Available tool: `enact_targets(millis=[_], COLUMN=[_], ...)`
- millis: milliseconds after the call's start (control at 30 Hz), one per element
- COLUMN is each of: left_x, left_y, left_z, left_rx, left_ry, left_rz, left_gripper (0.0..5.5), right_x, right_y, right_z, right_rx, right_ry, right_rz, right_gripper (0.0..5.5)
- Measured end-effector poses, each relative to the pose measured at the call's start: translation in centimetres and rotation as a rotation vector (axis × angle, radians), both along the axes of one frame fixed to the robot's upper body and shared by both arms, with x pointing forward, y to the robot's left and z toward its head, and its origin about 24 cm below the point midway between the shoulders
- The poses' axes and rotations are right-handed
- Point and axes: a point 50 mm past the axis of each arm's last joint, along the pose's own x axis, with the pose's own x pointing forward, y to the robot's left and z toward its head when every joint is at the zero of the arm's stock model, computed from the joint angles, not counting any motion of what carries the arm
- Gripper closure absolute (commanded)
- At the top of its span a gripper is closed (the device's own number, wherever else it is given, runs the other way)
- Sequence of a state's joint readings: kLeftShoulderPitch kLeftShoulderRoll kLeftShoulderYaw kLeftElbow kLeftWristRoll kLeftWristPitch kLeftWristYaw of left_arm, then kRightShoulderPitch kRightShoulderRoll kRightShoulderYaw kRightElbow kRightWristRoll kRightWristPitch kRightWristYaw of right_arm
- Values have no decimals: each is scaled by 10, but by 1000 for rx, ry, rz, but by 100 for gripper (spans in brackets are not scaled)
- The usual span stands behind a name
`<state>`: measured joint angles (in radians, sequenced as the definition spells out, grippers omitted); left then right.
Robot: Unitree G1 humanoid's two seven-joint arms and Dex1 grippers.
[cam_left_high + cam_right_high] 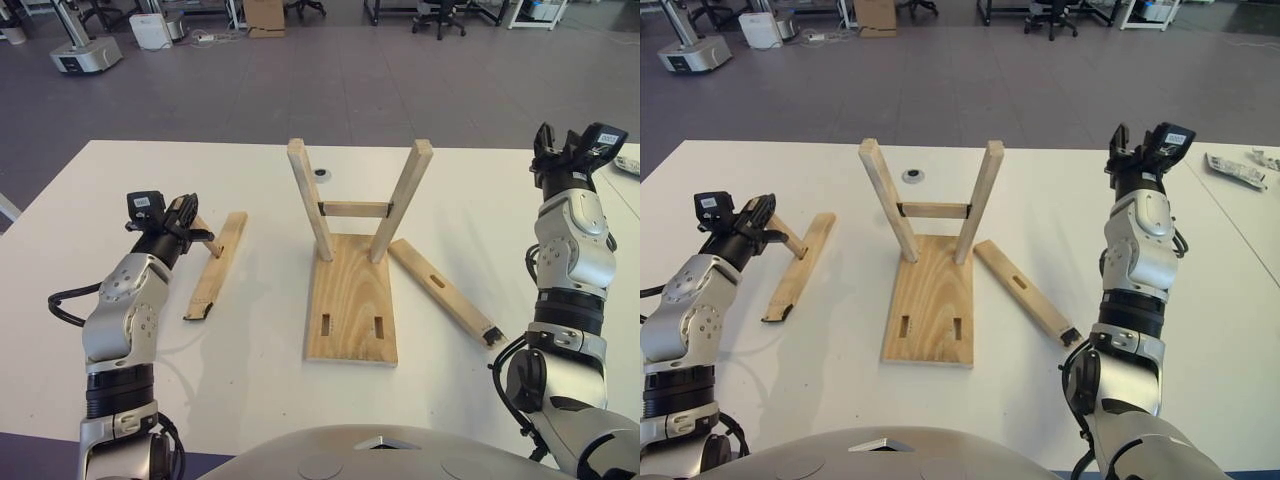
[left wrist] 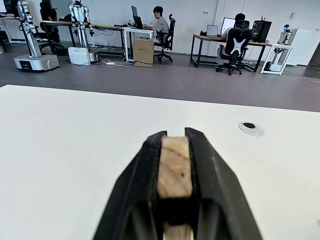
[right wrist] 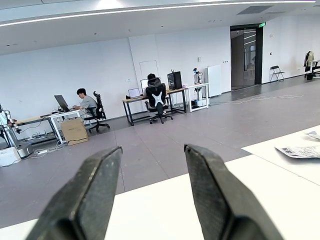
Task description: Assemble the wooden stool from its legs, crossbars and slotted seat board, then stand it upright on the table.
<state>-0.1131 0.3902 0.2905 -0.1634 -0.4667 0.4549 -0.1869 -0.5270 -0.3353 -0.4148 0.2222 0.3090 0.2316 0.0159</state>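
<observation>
Clamps a short crossbar (image 2: 174, 165) in the left gripper (image 1: 197, 228), jaws pressed tight on both faces of the wood, low over the left part of the white table (image 1: 120, 190). Lower end of that bar at the slot partway along the left loose leg (image 1: 217, 265); touching or not, cannot tell. Left loose leg flat on the table, slanted, well apart from the seat board (image 1: 352, 300).

Holds the right gripper (image 1: 572, 148) raised at the table's right side, fingers (image 3: 90, 195) spread apart with nothing between, well apart from every wooden part.

Seat board flat on the table between the two arms, two empty slots at its near end. At its far end, the left upright leg (image 1: 309, 198) and the right upright leg (image 1: 403, 198), leaning away from each other toward the top, tied by a fitted crossbar (image 1: 355, 209) about halfway up. Right loose leg (image 1: 443, 290) flat on the table just beside the board's right edge, slanted, a slot in its face, far end close to the foot of the right upright leg.

Beyond the upright legs, a small round cap (image 1: 320, 173) set in the tabletop.
</observation>
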Motion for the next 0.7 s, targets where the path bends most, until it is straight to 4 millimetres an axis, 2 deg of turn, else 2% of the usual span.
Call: enact_targets(millis=[433, 700], left_x=[-2, -11], left_y=[-8, -12], left_z=[7, -4], left_rx=[2, 59], left_ry=[19, 50], left_rz=[-29, -18], left_gripper=[509, 509], right_x=[-1, -1], right_y=[4, 6], right_z=[-8, -8], right_rx=[2, -5], right_ry=[22, 22], right_rz=[13, 21], right_gripper=[320, 320])
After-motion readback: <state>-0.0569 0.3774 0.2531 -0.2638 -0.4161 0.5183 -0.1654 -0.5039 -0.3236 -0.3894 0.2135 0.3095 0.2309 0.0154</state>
